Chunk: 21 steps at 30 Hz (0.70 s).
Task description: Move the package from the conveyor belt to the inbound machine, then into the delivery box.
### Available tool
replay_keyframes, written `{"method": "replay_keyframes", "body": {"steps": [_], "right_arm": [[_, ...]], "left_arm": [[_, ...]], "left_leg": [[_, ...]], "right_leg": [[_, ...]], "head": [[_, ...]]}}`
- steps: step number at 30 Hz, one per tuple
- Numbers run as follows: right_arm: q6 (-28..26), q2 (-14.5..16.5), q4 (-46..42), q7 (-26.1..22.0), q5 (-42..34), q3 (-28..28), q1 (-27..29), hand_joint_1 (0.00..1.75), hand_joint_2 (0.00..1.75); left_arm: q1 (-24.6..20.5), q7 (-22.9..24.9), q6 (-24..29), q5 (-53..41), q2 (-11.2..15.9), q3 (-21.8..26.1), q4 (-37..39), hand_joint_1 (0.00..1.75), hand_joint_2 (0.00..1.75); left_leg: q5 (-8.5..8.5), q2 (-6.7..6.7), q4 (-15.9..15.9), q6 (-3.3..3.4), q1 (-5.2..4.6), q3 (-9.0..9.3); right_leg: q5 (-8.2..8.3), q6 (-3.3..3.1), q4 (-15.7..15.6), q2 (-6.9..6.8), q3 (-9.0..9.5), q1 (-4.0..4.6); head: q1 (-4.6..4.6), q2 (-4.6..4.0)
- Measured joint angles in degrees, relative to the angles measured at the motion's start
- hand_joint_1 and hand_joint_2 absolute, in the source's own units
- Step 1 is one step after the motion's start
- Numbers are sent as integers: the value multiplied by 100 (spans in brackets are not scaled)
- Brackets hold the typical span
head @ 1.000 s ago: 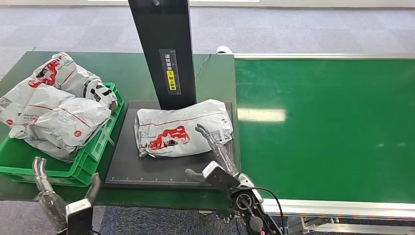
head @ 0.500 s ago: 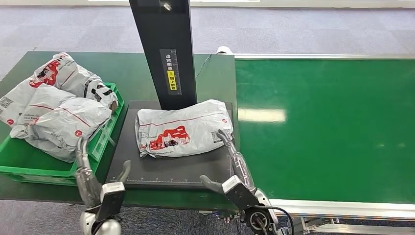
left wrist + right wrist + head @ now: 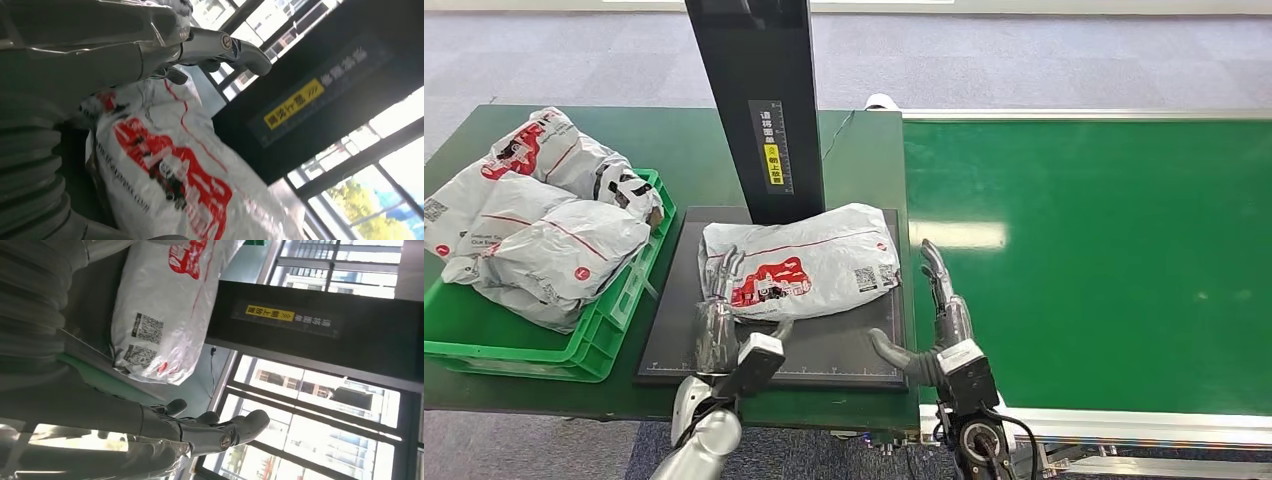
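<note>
Belt: the green conveyor belt (image 3: pixel 1084 260) takes the whole right half of the head view, bare where I can see it.
Table: the dark green table (image 3: pixel 674 150) spans the left half.
Post: a black post (image 3: pixel 759 100) with a yellow label rises at top centre, just behind the package.
Crate: a green crate (image 3: pixel 594 345) sits at middle left, heaped with grey parcels (image 3: pixel 544 230).
Pad: the black scanner pad (image 3: pixel 824 345) lies at centre, at the foot of the post.
Package: the grey package (image 3: pixel 799 265) with red print lies flat on the pad.
My left hand (image 3: pixel 722 310): fingers spread, holding nothing, at the package's left end; contact unclear.
My right hand (image 3: pixel 939 320): fingers apart and empty, just right of the package, over the belt's edge.
</note>
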Motion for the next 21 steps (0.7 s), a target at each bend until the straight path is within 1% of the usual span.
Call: {"method": "replay_keyframes", "body": {"steps": [5,9,12,17,21], "right_arm": [[151,0,238,-81,-319,-74,-263,0,175],[221,0,457,-117,-439,-95,-449,0,175],[279,1,616,-165,-509,-103,-553,0,175],[354,32,867,-220,-559,-98,-714,0,175],[374,52,1025,-263,-574,-62,-809,0,175]], "left_arm": [[-145,150,52,-243,67,-209,579,0,175],[-467,225,101,-330,176,-251,1076,0,175],[-831,324,72,-358,287,-251,1468,0,175],[-1575,533,-34,-386,526,-249,2097,0,175],[-2132,584,-92,-263,704,-195,2476,0,175]], "left_leg": [[1,-1,0,0,1,-1],[4,-2,0,1,1,-1],[8,-3,0,0,2,-1],[10,-3,0,1,2,-2],[11,-4,0,1,2,-5]], "right_leg": [[0,0,0,0,-1,1],[1,-1,1,-1,0,1],[2,-1,2,-2,0,1],[3,-1,4,-1,0,2],[3,-1,5,-2,-1,2]], "head": [[-1,0],[0,0],[0,0],[-1,0],[0,0]]}}
